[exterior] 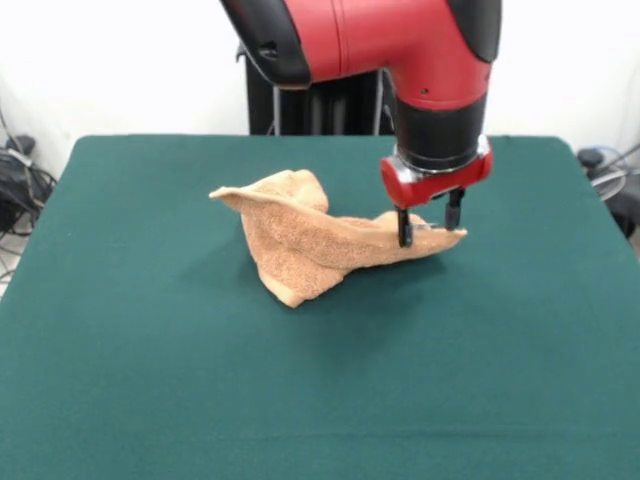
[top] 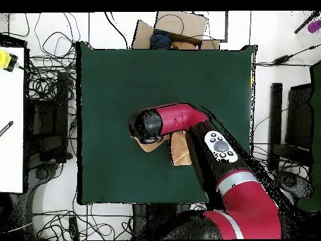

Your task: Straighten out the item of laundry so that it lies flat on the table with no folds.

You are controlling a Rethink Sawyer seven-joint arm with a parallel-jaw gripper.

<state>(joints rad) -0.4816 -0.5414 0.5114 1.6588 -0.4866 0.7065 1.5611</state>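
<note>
The robot's arm (exterior: pixel 400 40) is glossy red with rounded black joint caps and a black wrist cylinder. A red collar carries the gripper (exterior: pixel 428 222), two thin black fingers (exterior: pixel 404 226). Overhead, a grey button panel (top: pixel 220 145) and silver band (top: pixel 237 181) show.

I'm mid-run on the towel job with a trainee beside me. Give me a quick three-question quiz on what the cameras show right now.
1. True or false: the towel lies flat on the table with no folds.
2. Which end of the towel is the hand at in the front view? A) picture-left tip B) picture-right tip C) the near corner.
3. Fill in: in the overhead view the arm covers most of the ____.

Key
1. False: it is bunched and folded, with a ridge raised off the cloth.
2. B: the fingers stand on either side of the right tip, and the towel rises toward it.
3. towel.
</note>
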